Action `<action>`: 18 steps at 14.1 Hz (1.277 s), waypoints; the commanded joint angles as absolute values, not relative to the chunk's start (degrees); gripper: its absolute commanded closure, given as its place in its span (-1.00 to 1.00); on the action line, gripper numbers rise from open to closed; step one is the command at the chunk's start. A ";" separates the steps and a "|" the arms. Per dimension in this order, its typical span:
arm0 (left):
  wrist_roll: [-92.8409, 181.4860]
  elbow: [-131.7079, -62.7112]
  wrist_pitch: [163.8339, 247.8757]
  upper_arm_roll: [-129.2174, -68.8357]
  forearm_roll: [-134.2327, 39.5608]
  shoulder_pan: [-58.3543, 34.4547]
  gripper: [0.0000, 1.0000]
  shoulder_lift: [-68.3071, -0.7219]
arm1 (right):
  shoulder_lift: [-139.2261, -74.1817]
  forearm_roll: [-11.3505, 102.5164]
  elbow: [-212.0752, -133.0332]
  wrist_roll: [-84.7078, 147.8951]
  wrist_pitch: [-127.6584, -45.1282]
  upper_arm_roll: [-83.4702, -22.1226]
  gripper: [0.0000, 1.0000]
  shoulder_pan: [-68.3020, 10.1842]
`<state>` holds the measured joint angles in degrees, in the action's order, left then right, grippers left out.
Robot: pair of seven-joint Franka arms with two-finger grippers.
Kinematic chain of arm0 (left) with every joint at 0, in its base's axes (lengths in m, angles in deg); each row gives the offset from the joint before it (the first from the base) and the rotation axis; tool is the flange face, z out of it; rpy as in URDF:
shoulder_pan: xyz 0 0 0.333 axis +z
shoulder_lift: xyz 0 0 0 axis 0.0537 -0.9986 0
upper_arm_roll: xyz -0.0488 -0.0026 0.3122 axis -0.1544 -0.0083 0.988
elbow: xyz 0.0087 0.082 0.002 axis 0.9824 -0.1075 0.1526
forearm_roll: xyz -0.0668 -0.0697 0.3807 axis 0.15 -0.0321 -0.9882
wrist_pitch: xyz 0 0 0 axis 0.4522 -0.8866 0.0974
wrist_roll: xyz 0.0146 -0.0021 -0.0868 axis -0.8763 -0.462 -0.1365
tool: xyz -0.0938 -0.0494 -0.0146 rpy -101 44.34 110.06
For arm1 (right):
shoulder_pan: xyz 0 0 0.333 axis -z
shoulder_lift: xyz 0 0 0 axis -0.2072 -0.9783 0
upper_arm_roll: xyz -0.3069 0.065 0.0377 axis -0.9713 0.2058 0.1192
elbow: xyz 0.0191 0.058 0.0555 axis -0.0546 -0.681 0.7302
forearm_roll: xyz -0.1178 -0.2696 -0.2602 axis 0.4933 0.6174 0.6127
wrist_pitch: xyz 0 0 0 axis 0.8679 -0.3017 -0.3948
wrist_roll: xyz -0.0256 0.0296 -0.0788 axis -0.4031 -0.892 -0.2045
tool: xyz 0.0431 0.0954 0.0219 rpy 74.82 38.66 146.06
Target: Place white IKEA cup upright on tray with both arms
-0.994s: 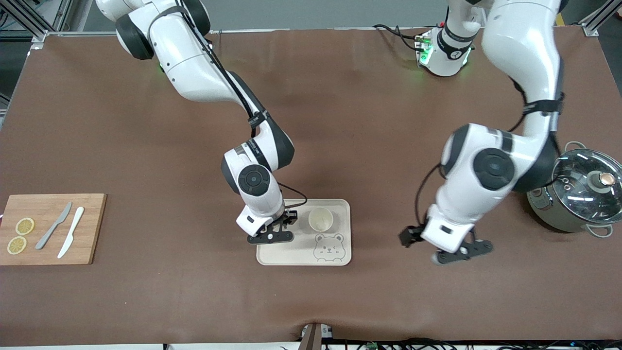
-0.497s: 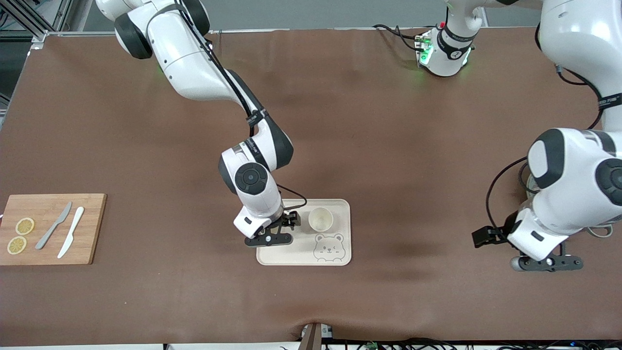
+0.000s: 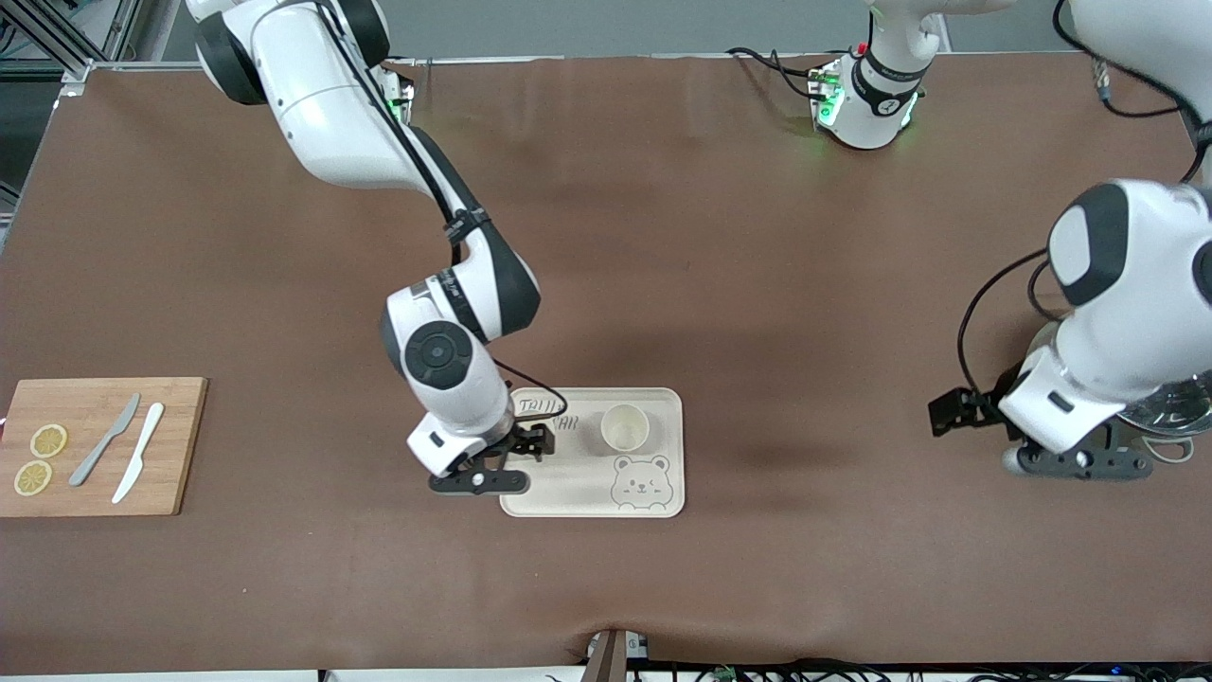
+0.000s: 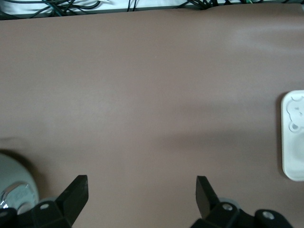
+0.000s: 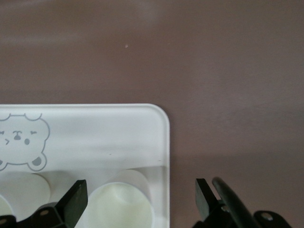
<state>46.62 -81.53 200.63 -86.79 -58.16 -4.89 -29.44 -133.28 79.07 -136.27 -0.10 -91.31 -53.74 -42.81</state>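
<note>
The white cup (image 3: pixel 625 427) stands upright, mouth up, on the cream bear tray (image 3: pixel 578 493), beside the bear drawing (image 3: pixel 639 481). My right gripper (image 3: pixel 478 480) is open and empty over the tray's edge toward the right arm's end, apart from the cup. In the right wrist view the cup (image 5: pixel 121 206) and tray (image 5: pixel 142 123) show below my open right gripper (image 5: pixel 140 187). My left gripper (image 3: pixel 1075 464) is open and empty over the table by the pot. In the left wrist view it (image 4: pixel 141 183) is over bare mat, with the tray's edge (image 4: pixel 292 166) off to one side.
A steel pot with a glass lid (image 3: pixel 1169 407) sits at the left arm's end, mostly hidden by the left arm; it also shows in the left wrist view (image 4: pixel 14 187). A wooden cutting board (image 3: pixel 180 445) with two knives and lemon slices lies at the right arm's end.
My right gripper has drawn away from the cup toward the right arm's end. My left arm has swung from near the tray to beside the pot. The cup has not moved.
</note>
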 commanded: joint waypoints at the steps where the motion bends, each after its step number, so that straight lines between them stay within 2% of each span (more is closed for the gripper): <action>1: 47.78 -92.40 199.71 -86.94 -57.29 -4.57 -1.00 -17.71 | -130.62 79.26 -136.73 -0.16 -88.64 -53.06 -1.00 -40.27; 3: 47.96 -93.82 197.78 -86.85 -57.29 -4.57 -1.00 -13.83 | -128.43 79.26 -136.73 2.28 -85.31 -53.06 -1.00 -37.90; 6: 48.14 -91.46 195.13 -86.24 -57.38 -4.48 -1.00 -11.01 | -124.39 79.53 -136.90 8.54 -81.35 -53.32 -1.00 -33.95; 12: 51.83 -80.74 185.47 -84.05 -56.06 -4.48 -1.00 -13.81 | -117.70 79.70 -137.96 8.63 -75.63 -53.24 -1.00 -25.60; 15: 57.26 -80.73 181.70 -83.78 -56.68 -4.13 -1.00 -13.81 | -114.02 79.97 -138.91 9.76 -73.97 -53.15 -1.00 -22.78; 18: 58.95 -80.99 177.74 -83.86 -56.59 -3.87 -1.00 -13.99 | -108.04 79.97 -143.57 13.55 -73.87 -53.15 -1.00 -20.23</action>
